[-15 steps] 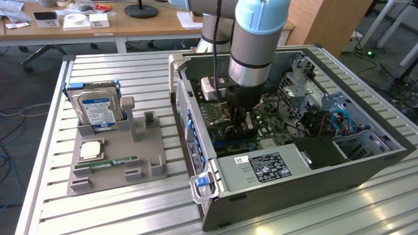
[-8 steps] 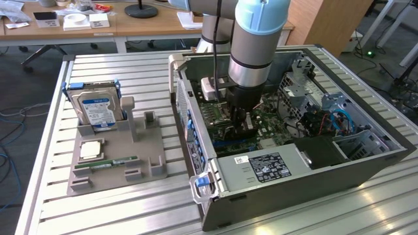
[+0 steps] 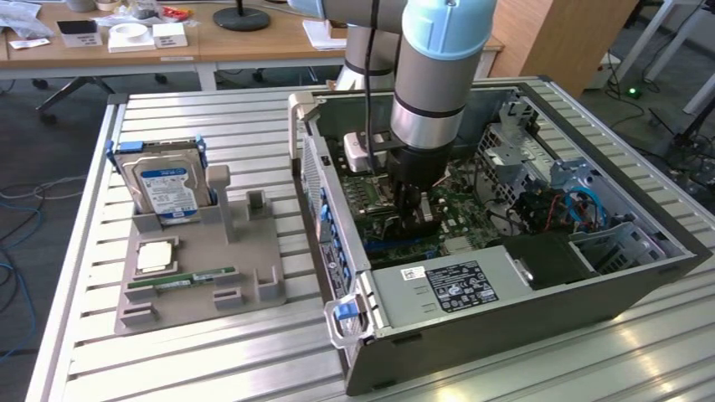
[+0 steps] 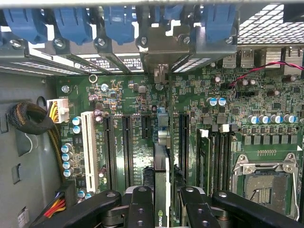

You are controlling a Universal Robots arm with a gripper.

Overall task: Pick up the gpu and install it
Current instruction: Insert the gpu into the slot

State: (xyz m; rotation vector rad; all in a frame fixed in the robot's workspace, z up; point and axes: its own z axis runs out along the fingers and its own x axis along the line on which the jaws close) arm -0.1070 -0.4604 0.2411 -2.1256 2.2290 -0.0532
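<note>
The gpu appears edge-on in the wrist view as a thin dark card. It stands upright over the long black slots of the green motherboard. My gripper is shut on it, one black finger on each side. In the exterior view the gripper reaches straight down into the open computer case. There the dark gpu sits low against the motherboard. Whether the card is fully down in its slot I cannot tell.
A grey fixture tray at the exterior view's left holds a hard drive, a processor chip and a green memory stick. Inside the case are the power supply, blue slot latches, an empty CPU socket and cables.
</note>
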